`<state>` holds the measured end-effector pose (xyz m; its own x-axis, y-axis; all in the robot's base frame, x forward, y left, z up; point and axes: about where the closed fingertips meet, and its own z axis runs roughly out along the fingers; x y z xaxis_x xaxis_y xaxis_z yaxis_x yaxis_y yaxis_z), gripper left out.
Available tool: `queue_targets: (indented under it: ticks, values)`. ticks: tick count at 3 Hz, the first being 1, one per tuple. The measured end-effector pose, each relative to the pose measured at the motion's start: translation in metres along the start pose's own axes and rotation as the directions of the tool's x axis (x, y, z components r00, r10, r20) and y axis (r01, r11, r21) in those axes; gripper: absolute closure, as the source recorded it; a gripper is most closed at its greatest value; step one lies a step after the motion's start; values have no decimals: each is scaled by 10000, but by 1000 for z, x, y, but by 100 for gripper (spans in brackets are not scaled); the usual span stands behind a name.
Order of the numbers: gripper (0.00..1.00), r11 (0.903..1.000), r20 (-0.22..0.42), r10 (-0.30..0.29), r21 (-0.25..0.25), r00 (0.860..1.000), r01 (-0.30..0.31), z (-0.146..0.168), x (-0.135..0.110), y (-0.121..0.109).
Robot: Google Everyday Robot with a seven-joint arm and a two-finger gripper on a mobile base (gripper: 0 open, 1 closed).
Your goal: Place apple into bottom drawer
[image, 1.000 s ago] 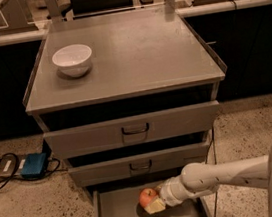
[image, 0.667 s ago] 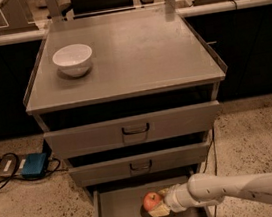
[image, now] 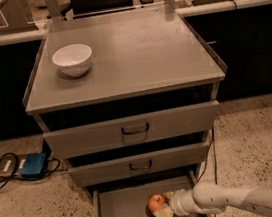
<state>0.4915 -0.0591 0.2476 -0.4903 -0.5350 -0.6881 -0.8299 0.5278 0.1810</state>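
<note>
The small round red apple with yellowish patches (image: 156, 201) sits low inside the open grey metal bottom drawer (image: 124, 209), pinched in the jaws of the white gripper (image: 163, 207) reaching from the right.

In the matt metal bottom drawer (image: 124, 209), the smooth plastic gripper (image: 162, 211) clasps a glossy apple (image: 156, 201).

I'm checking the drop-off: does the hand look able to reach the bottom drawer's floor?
Probably yes: the hand, holding the apple, is low inside the open bottom drawer, with bare floor beneath.
</note>
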Motion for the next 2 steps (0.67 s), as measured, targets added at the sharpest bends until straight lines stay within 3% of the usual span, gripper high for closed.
queue_targets:
  ticks: [2]
  values:
    - [100, 9892, -547, 1461, 11, 9878, -1463, 56, 68, -48]
